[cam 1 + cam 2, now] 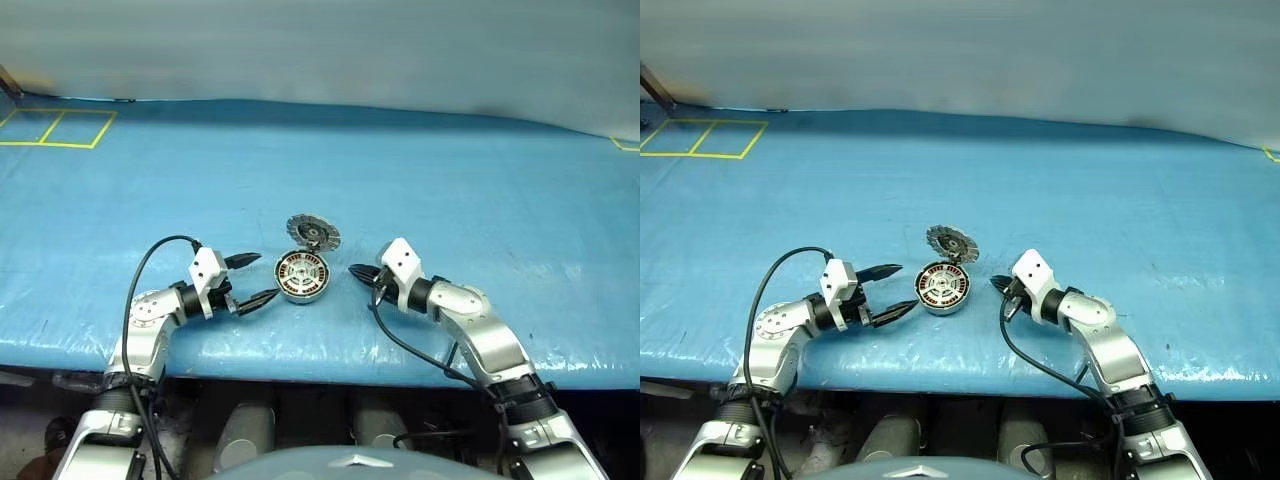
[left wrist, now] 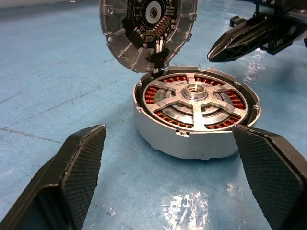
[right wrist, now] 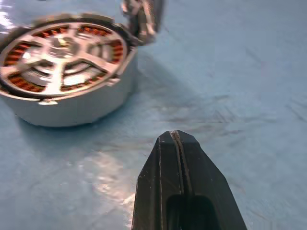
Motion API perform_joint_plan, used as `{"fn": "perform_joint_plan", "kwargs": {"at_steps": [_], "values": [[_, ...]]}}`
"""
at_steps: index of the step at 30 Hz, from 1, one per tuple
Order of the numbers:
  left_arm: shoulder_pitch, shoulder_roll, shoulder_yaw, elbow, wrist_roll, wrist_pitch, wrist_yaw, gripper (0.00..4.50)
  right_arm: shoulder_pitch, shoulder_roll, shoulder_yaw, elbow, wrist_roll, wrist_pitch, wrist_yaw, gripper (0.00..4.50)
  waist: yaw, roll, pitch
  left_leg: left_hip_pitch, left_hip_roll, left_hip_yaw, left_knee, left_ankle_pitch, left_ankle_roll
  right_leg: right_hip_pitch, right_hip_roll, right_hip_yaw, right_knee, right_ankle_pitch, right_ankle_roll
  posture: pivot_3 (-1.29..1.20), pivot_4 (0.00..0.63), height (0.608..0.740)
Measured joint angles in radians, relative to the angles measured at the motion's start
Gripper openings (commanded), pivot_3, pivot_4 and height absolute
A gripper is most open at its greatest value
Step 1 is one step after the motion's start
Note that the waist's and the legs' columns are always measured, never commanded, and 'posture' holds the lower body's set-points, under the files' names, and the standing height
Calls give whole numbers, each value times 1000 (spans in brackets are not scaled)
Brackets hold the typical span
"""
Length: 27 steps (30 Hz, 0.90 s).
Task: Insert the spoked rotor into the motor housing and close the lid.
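Left eye view: we note a blue sheet [image 1: 420,180] covering the work surface, wrinkled and glossy, with yellow tape squares [image 1: 55,128] at its far left corner and a plain grey wall behind. The motor housing [image 1: 302,277] stands near the front edge, the spoked rotor [image 1: 302,273] seated inside it; the lid [image 1: 313,233] stands tilted open at its far side. The left gripper [image 1: 250,280] sits just beside the housing with fingers spread apart; the right gripper [image 1: 364,273] sits near the other side, fingers pressed together, holding nothing.

Left wrist view: we see copper windings between the rotor's spokes, the lid propped up at the housing's far rim, and glare patches on the sheet.

Right wrist view: the two fingers meet at one seam, clear of the housing
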Motion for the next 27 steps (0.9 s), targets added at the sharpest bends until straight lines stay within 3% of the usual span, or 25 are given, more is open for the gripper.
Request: {"fn": "perform_joint_plan", "kwargs": {"at_steps": [6, 12, 19, 27], "values": [[3, 0, 7, 0, -1, -1, 3, 4500, -205, 110, -25, 222, -30, -121, -82, 21, 3, 0, 0, 0, -1, 0, -1, 0, 0, 0, 0, 0, -1, 3, 5, 0, 150, 740], [11, 0, 11, -8, -1, 0, 8, 4500, -319, 151, -25, 375, 1, -163, 20, 21, 0, 0, 0, 1, 0, -1, -6, 0, 0, -1, 0, 0, -1, 3, 4, 0, 150, 740], [33, 9, 11, -35, 0, 9, 18, 4500, -336, 158, -58, 293, 181, -99, 248, 21, -5, 1, 1, 1, 0, -1, -6, 0, 0, -1, 1, 0, -1, 3, 5, 0, 150, 740], [37, 12, 11, -37, 0, 20, 24, 4500, -273, 124, -16, 119, 241, -8, 354, 21, -5, 1, 1, 2, 0, -1, -6, 0, 0, -1, 1, 0, -1, 3, 5, 0, 150, 740]]}}
